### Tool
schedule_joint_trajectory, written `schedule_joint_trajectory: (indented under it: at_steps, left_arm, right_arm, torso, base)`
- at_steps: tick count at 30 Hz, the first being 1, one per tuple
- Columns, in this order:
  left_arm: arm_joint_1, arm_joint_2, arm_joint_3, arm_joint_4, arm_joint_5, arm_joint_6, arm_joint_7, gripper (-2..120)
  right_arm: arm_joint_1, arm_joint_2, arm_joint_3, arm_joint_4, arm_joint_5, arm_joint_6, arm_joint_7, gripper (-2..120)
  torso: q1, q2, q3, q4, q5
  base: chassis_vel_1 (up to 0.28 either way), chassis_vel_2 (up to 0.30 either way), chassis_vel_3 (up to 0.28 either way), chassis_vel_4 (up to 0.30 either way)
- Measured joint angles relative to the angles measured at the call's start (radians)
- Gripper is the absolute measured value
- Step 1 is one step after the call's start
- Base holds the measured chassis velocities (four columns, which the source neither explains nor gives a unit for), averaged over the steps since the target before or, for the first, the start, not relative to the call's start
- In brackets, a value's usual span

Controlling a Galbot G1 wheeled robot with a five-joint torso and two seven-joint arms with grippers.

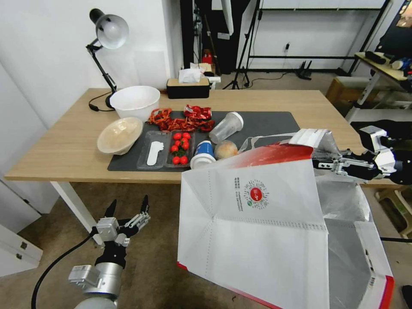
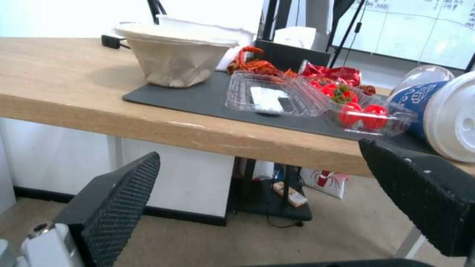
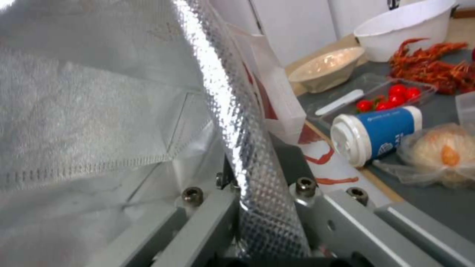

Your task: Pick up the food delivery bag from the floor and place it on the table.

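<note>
At the left of the head view, the left claw [image 1: 128, 205] hangs low over the floor [image 1: 154, 240], below the near edge of the tabletop [image 1: 64, 150], its two dark fingers spread apart and gripping nothing. In the left wrist view those textured finger pads [image 2: 121, 193] frame the tabletop's wooden edge from below.

On the tabletop a black desk lamp [image 1: 105, 38] stands at the far left corner, with a white bowl [image 1: 135, 102] just in front of it and a lidded paper bowl [image 1: 120, 135] nearer the edge. Both bowls touch the dark grey mat [image 1: 266, 124]. On the mat lie red crayfish [image 1: 176, 122], a clear tray of cherry tomatoes [image 1: 180, 148], a blue paper cup with a white lid [image 1: 204, 154] on its side, a clear plastic cup [image 1: 226, 127] also tipped over, and a bun in a clear plastic bag [image 1: 226, 149]. A black tissue box [image 1: 188, 88] sits at the far edge.

To the right, the food delivery bag [image 1: 253, 231] hangs in the air off the floor, tilted, its top edge level with the tabletop's near edge and its logo facing the camera. The right claw [image 1: 319, 164] is clenched on the bag's upper rim; the right wrist view shows the silver foil lining [image 3: 247, 141] pinched between its metal jaws.
</note>
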Motion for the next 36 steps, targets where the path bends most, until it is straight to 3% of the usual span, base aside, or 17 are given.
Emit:
schedule_joint_trajectory:
  at_steps: [10, 18, 27, 36]
  left_arm:
    - [0.001, 0.003, -0.003, -0.001, -0.001, -0.004, -0.006, 100]
    - [-0.005, 0.005, -0.003, 0.008, -0.003, -0.004, -0.010, 100]
    - [-0.007, 0.010, -0.001, 0.013, -0.005, -0.003, -0.012, 100]
    - [-0.007, 0.016, 0.000, 0.017, -0.006, -0.005, -0.014, 100]
  right_arm:
    - [0.000, 0.014, 0.014, 0.001, 0.070, 0.006, 0.043, 0]
    - [0.001, 0.034, 0.006, 0.013, 0.201, 0.027, 0.133, 0]
    - [0.001, 0.059, 0.006, 0.037, 0.339, 0.072, 0.275, 0]
    - [0.012, 0.077, 0.009, 0.083, 0.422, 0.154, 0.501, 0]
  torso:
    - [0.000, 0.000, 0.000, 0.0001, 0.0000]
    - [0.000, 0.000, 0.000, 0.0000, 0.0000]
    - [0.000, 0.000, 0.000, 0.0000, 0.0000]
    - [0.000, -0.001, 0.000, 0.0001, 0.0000]
  base:
    - [0.000, 0.000, 0.000, 0.000]
    - [0.000, 0.000, 0.000, 0.000]
    - [0.000, 0.000, 0.000, 0.000]
    - [0.000, 0.000, 0.000, 0.000]
